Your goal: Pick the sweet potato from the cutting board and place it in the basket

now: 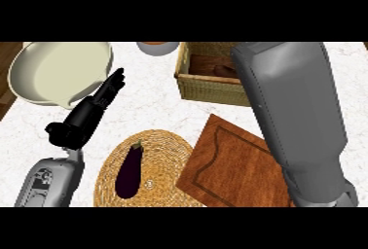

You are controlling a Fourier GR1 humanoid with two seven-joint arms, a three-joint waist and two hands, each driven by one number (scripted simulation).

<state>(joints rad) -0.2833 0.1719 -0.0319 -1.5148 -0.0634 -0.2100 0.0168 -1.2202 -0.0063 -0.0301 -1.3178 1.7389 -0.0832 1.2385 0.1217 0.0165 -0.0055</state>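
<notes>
Sweet potato, reddish-brown, lies in the woven wicker basket [208, 90] under the right forearm, whose hand is hidden, so withdrawal seems next; left hand [97, 104] rests straight-fingered.

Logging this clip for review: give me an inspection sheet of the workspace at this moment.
Surface: white marble counter.
Job's things: cutting board bare where visible; brown item, likely the sweet potato, inside the basket.
Clutter: eggplant on a woven mat; cream bowl; small bowl at the far edge.
Hands: left hand open, resting; right hand hidden beyond its forearm.
Cables: nothing seen.
Surroundings: wooden floor at left.
</notes>
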